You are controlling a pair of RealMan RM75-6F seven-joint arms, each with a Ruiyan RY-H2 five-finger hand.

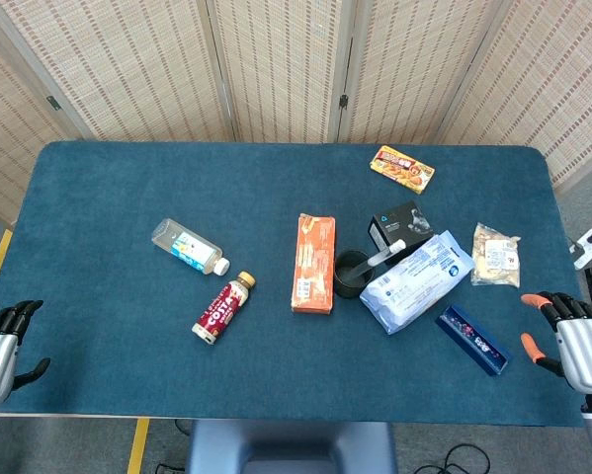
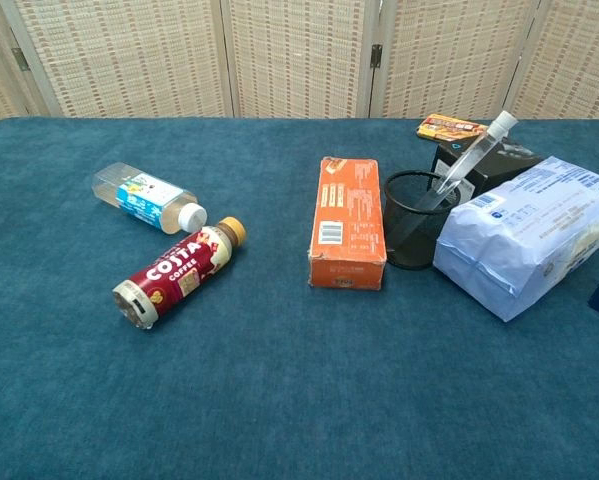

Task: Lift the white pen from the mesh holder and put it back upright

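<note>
While both hands rested empty at the tabletop's near corners, no step had begun | white pen (image 2: 469, 161) leaned in mesh holder (image 2: 416, 232), right of centre | left hand (image 1: 1, 341), right hand (image 1: 572, 336) fingers spread | next likely: right hand reaches, pinches pen's upper end.

Woven folding screen (image 1: 276, 69) behind the blue-clothed table (image 1: 127, 188); grey floor (image 1: 78, 449) with yellow tape (image 1: 137, 444) before it.

Blue table (image 1: 98, 296), bottles (image 1: 189, 246), orange box (image 1: 314, 263), mesh holder (image 1: 353, 274)
</note>
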